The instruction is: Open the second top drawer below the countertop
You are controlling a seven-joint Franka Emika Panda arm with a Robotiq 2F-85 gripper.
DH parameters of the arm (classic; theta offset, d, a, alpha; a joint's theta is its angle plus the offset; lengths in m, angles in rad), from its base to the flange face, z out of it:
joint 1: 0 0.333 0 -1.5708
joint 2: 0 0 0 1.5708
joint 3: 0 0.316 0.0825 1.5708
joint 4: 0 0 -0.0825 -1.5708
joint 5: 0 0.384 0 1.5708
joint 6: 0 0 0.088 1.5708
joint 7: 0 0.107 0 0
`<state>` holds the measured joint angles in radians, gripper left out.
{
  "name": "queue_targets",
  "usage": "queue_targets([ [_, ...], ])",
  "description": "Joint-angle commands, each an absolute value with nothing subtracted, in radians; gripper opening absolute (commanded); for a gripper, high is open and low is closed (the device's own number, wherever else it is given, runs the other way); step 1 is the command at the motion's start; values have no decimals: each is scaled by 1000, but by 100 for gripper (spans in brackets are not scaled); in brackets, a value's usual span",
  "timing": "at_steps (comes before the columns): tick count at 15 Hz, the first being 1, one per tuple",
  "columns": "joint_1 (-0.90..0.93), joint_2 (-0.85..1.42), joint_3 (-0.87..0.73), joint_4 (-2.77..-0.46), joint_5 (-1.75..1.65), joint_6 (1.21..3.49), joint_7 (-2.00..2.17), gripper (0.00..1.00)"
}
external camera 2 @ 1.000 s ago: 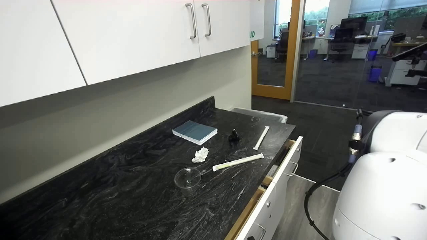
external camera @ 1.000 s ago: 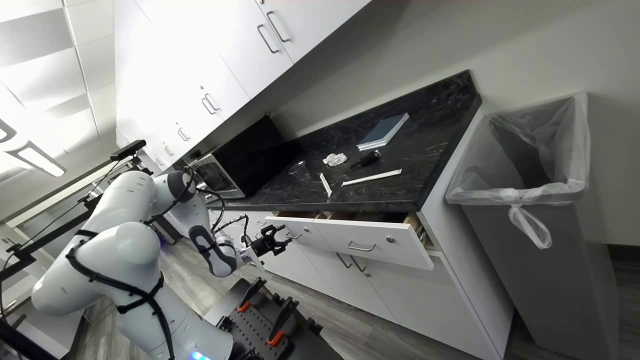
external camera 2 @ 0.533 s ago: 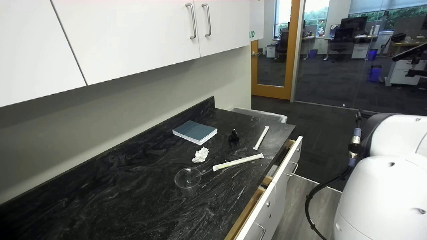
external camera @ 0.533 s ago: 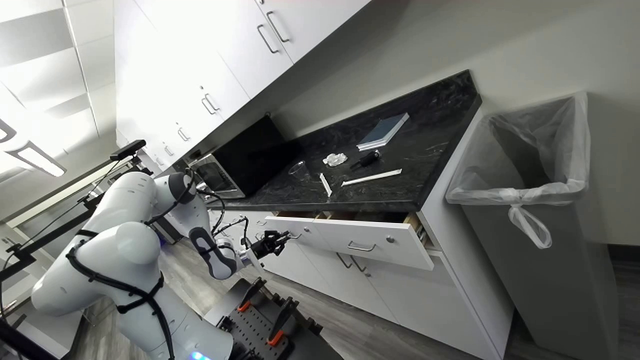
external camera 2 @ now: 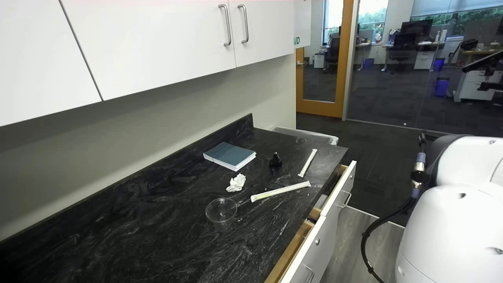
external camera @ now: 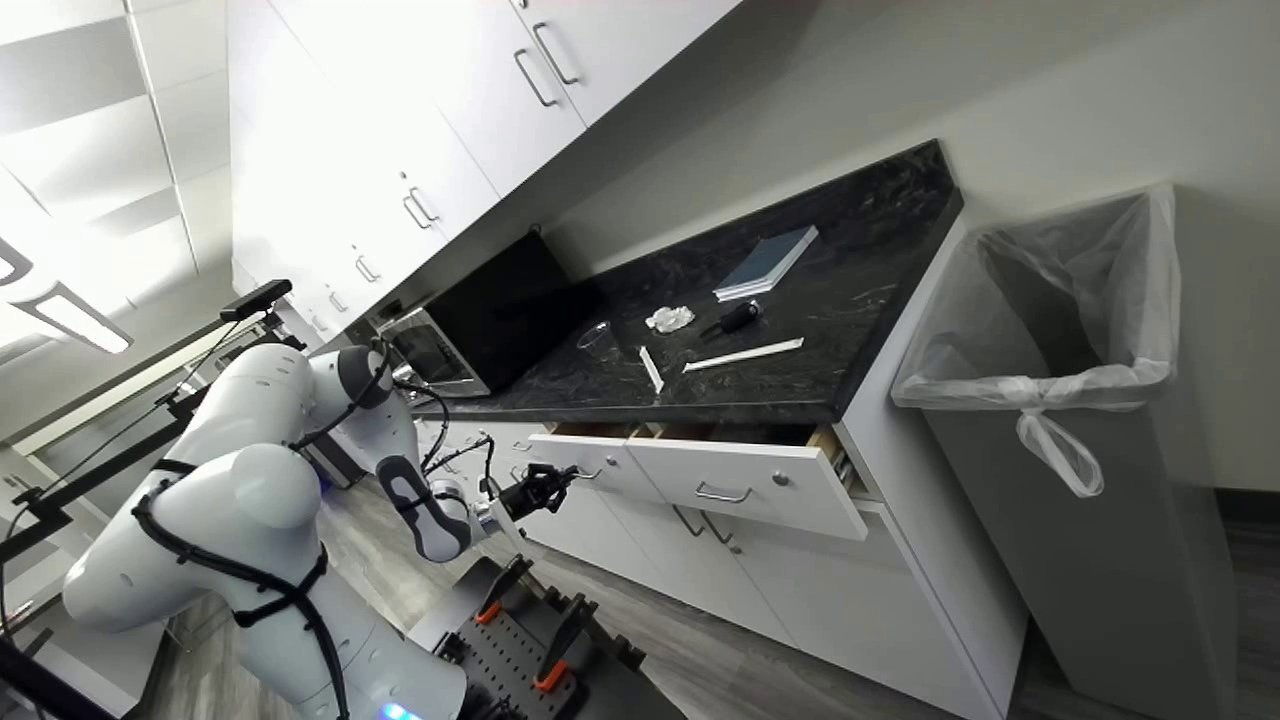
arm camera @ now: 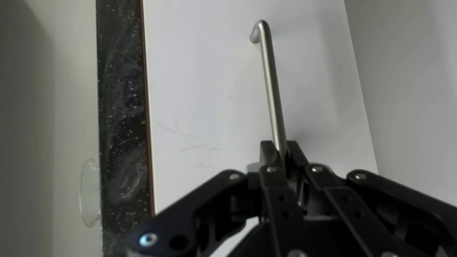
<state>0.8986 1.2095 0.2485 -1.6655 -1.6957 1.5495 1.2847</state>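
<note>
The second top drawer (external camera: 619, 478), with its white front, stands partly out from beneath the dark countertop (external camera: 860, 300). In an exterior view its tan wooden box (external camera 2: 290, 253) shows behind the front. Across that front runs a slim metal handle (arm camera: 272, 89) in the wrist view. My gripper (arm camera: 281, 152) is shut on one end part of this handle, with a black finger on each side of the bar. An exterior view shows the gripper (external camera: 570, 474) at the drawer handle from outside. The fingers' inner pads are mostly hidden.
Right beside it, the wider white drawer (external camera: 740, 482) also stands out. A lined bin (external camera: 1080, 500) is past the counter's end. On the countertop lie a book (external camera 2: 230, 155), crumpled paper (external camera 2: 236, 182), a clear cup (external camera 2: 221, 210) and wrapped sticks. A clamp table (external camera: 520, 640) sits below the arm.
The gripper's fingers have come together around the handle from a wide stance. Over the last half second the drawer front has shifted very slightly outward, and the arm has drawn back a little.
</note>
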Motion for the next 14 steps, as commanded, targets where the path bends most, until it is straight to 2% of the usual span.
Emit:
queue_targets([
  [1,903,1210,302,-1711,-1680,1522,1325,3],
  [14,966,1266,426,-1770,-1604,1404,1473,3],
])
